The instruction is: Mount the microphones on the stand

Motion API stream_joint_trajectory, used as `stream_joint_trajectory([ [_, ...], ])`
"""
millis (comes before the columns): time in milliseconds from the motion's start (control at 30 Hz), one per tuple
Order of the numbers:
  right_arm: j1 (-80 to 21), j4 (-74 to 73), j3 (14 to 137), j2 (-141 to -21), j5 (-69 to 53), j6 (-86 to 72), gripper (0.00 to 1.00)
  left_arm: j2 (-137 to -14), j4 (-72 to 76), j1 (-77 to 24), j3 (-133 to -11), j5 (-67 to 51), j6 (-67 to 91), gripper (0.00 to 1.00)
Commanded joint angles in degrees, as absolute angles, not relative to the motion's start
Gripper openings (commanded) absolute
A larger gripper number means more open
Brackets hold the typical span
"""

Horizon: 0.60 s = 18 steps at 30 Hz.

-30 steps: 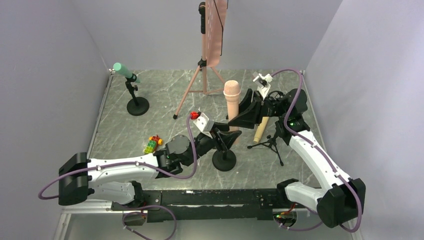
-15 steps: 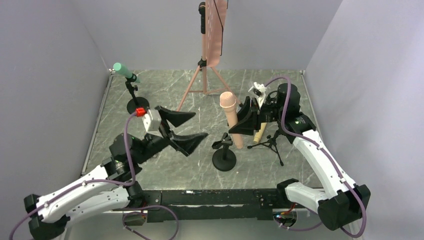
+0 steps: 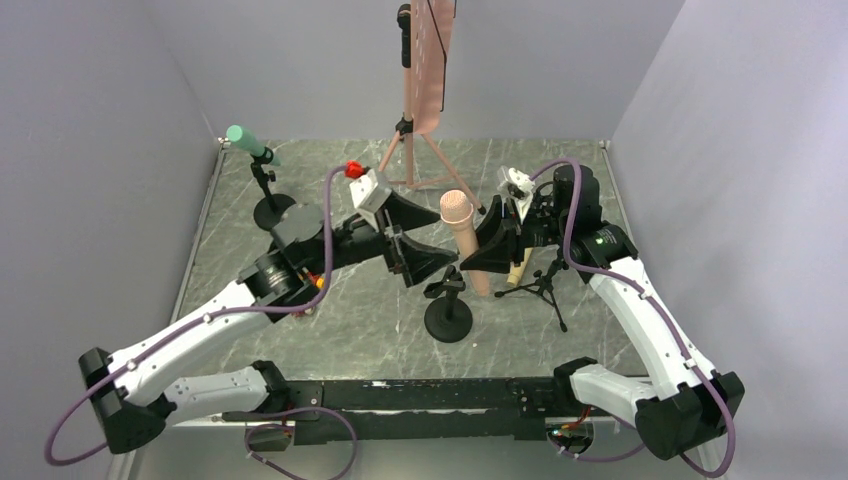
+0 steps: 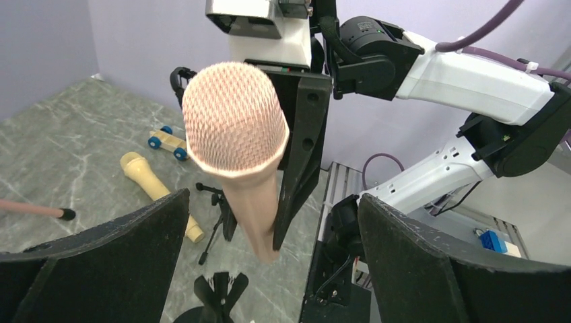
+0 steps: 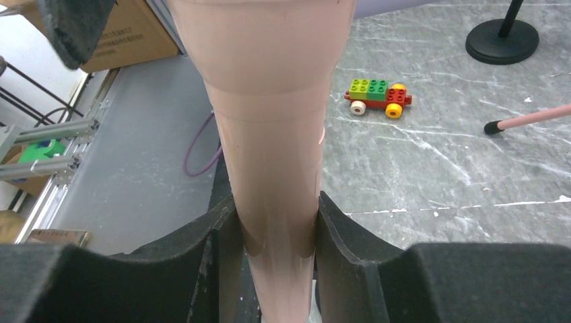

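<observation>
My right gripper (image 3: 487, 250) is shut on the lower body of a pink microphone (image 3: 457, 230), which it holds upright, head up. The microphone's tail hangs just above and right of the clip on a black round-base stand (image 3: 448, 310). In the right wrist view the pink microphone (image 5: 269, 134) fills the gap of that gripper (image 5: 275, 222). My left gripper (image 3: 435, 240) is open, level with the pink microphone's head (image 4: 236, 128), its two fingers (image 4: 108, 256) wide on either side without touching. A cream microphone (image 4: 158, 188) lies on the table beside a small black tripod stand (image 3: 545, 290).
A green microphone (image 3: 245, 140) sits on its own round-base stand (image 3: 275, 212) at the back left. A pink tripod music stand (image 3: 415, 100) rises at the back centre. A brick toy car (image 5: 374, 94) and a blue-wheeled toy (image 4: 168, 141) lie on the marble table (image 3: 330, 340).
My left gripper let go of the pink microphone's lower body, opened wide, swung left, then came up around the pink microphone's head. The right gripper shifted the pink microphone slightly left and lower.
</observation>
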State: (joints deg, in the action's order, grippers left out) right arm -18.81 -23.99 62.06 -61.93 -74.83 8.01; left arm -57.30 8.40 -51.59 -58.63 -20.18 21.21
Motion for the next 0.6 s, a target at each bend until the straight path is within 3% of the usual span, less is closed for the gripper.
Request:
stream_joint_trajectory([
  [0, -18.94, -23.57, 62.78, -61.49, -75.59, 9.85, 0.12, -62.97, 9.42, -51.27, -65.10, -25.58, 21.99, 0.98],
  [267, -18.87, -22.77, 61.45, -60.85, -75.77, 9.49, 0.13, -70.20, 11.26, -50.47, -72.12, -30.19, 23.87, 0.94],
  [567, -18.90, -22.79, 61.53, -61.07, -76.16, 9.50, 0.13, -72.44, 7.45, -49.55, -75.17, -30.49, 22.53, 0.78],
])
